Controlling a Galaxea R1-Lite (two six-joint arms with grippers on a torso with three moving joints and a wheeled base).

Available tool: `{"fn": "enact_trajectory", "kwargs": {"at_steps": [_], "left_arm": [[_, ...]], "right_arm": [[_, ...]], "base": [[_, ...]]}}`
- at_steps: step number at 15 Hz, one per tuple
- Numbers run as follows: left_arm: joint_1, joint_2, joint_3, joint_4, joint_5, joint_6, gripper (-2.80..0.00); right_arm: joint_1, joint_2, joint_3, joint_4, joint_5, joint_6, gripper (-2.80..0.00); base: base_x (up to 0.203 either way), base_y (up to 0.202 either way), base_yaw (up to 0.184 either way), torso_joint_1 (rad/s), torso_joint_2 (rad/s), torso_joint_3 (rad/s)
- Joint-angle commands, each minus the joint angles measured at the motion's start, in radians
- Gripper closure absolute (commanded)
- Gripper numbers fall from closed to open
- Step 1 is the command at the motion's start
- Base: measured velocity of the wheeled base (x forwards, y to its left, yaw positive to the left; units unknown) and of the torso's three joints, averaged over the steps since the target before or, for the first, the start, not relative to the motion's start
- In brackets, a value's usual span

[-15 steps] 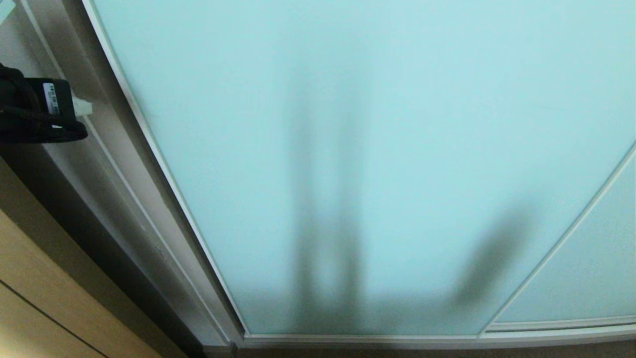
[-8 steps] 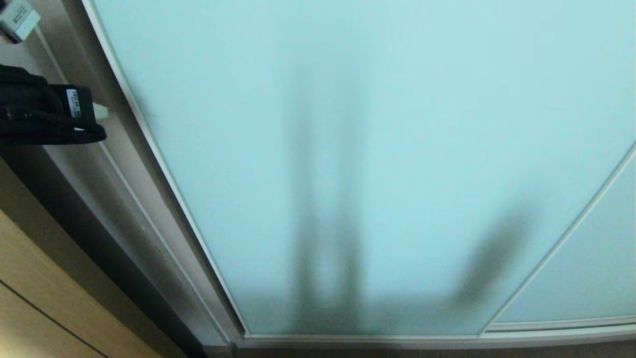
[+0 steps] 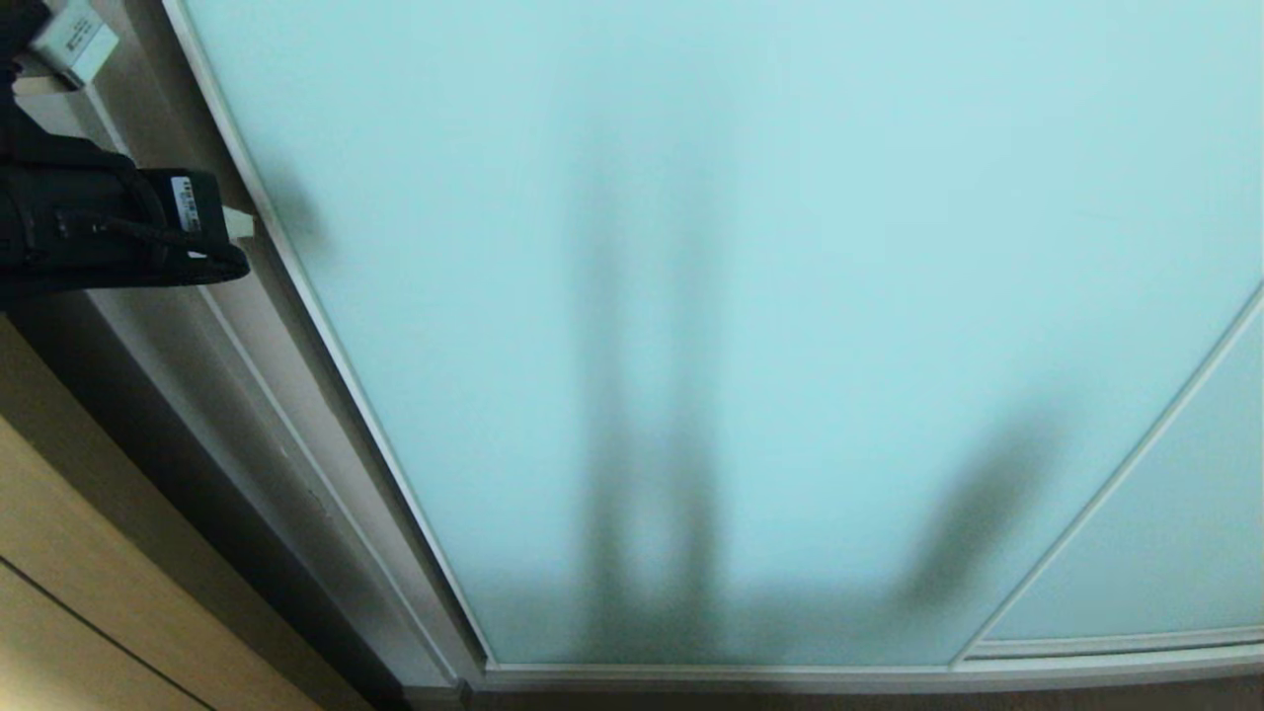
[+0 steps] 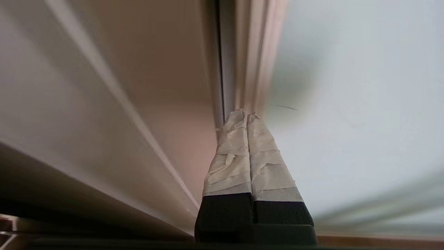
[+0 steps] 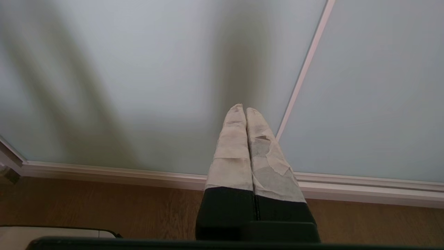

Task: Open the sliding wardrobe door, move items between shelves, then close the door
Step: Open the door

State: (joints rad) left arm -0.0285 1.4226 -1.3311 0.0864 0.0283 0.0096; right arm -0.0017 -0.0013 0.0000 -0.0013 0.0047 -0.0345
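A frosted aqua sliding wardrobe door (image 3: pixel 750 296) fills the scene, closed. The left end effector (image 4: pixel 247 114), fingers pressed together and holding nothing, has its taped tips right at the door's silvery frame edge (image 3: pixel 296 296). The right end effector (image 5: pixel 241 110), also pinched closed and empty, points at the glass low near the wooden floor (image 5: pixel 104 208).

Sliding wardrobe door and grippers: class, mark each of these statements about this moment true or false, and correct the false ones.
1. The sliding wardrobe door is shut, with no shelf showing. True.
2. The left gripper has its fingers spread wide. False: they are pressed together.
3. The left gripper's tips are at the door's frame edge. True.
4. The right gripper holds a cushion. False: it is shut on nothing, pointing at the glass.
5. The wood floor runs below the door. True.
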Motion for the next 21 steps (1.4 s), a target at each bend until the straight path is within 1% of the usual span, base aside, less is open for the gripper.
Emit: {"fn": "enact_trajectory", "kwargs": {"at_steps": [1, 4, 13, 21], "left_arm": [[-0.005, 0.007, 0.0, -0.001, 0.001, 0.0, 0.0], [-0.004, 0.02, 0.004, -0.045, 0.002, -0.006, 0.0], [-0.005, 0.073, 0.013, -0.086, 0.002, -0.005, 0.0], [-0.089, 0.078, 0.024, -0.086, 0.002, -0.029, 0.0]], "right_arm": [[0.0, 0.0, 0.0, 0.0, 0.0, -0.001, 0.0], [0.0, 0.0, 0.0, 0.0, 0.0, -0.001, 0.0], [0.0, 0.0, 0.0, 0.0, 0.0, -0.001, 0.0], [0.0, 0.0, 0.0, 0.0, 0.0, -0.001, 0.0]], "base": [[0.0, 0.0, 0.0, 0.0, 0.0, 0.0], [0.0, 0.0, 0.0, 0.0, 0.0, 0.0], [0.0, 0.0, 0.0, 0.0, 0.0, 0.0], [0.0, 0.0, 0.0, 0.0, 0.0, 0.0]]}}
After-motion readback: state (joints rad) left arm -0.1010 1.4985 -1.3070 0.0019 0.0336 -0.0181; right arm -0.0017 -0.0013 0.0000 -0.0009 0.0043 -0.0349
